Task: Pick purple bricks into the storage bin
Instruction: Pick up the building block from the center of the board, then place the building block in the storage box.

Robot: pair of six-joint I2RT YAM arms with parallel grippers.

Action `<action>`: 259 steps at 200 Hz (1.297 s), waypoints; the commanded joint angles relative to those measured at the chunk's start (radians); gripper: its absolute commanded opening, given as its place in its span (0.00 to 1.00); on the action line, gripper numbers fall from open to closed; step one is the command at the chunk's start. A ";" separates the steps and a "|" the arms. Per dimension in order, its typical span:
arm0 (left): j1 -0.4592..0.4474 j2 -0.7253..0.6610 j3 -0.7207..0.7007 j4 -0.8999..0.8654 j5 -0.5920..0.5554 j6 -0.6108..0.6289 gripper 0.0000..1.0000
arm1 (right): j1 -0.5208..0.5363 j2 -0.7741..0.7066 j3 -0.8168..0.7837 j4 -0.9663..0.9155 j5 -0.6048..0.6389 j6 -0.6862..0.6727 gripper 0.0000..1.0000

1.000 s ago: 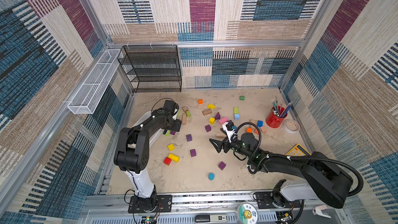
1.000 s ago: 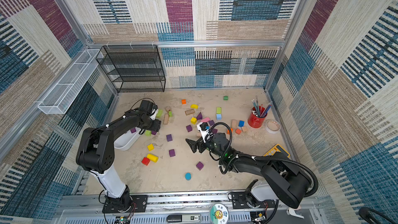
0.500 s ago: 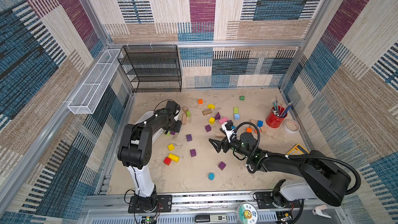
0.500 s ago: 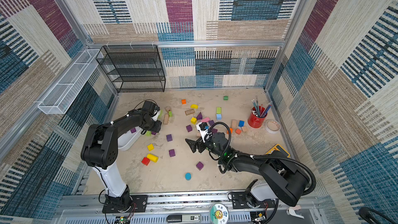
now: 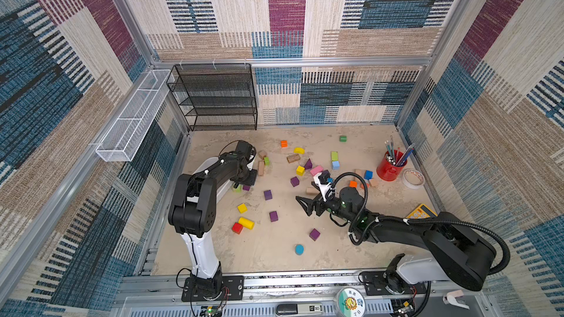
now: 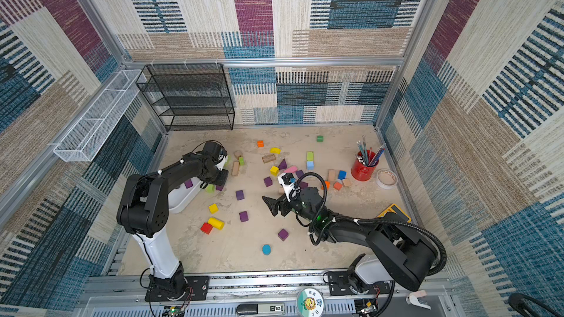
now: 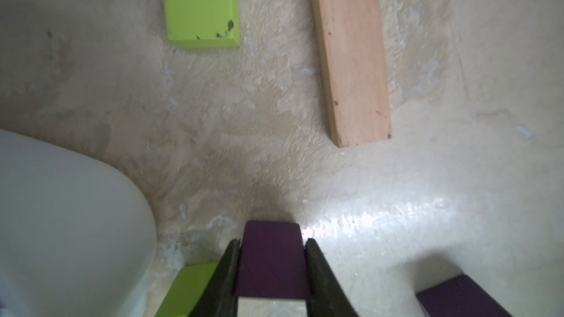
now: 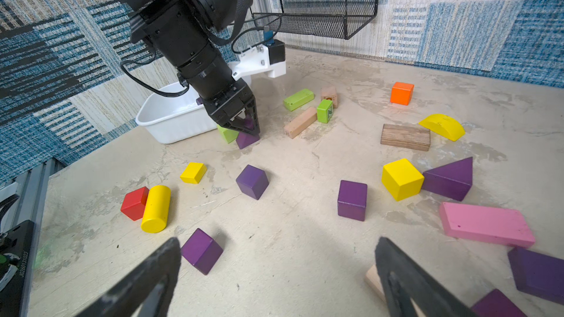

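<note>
- left gripper (image 7: 272,243): jaws pressed flat against two opposite faces of a purple brick (image 7: 271,269), which sits low at the table; grip looks square, the brick's end poking out past the tips.
- a green block (image 7: 189,288) lies just beside the outside of one finger; a second purple piece (image 7: 457,297) lies near the other side, apart.
- storage bin (image 8: 174,129): close by, just beyond the green block, its wall higher than the held brick.
- judgement: lift straight up first, so the green block is not dragged, clear the rim, then cross over the bin and release low.
- right gripper (image 8: 277,240): spread wide, holding nothing, hanging over loose purple bricks, one cube (image 8: 201,250) near a fingertip.
</note>
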 commanded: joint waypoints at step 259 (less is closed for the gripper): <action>0.158 -0.385 -0.119 0.094 -0.110 -0.189 0.28 | 0.003 0.030 0.016 0.035 -0.014 0.000 1.00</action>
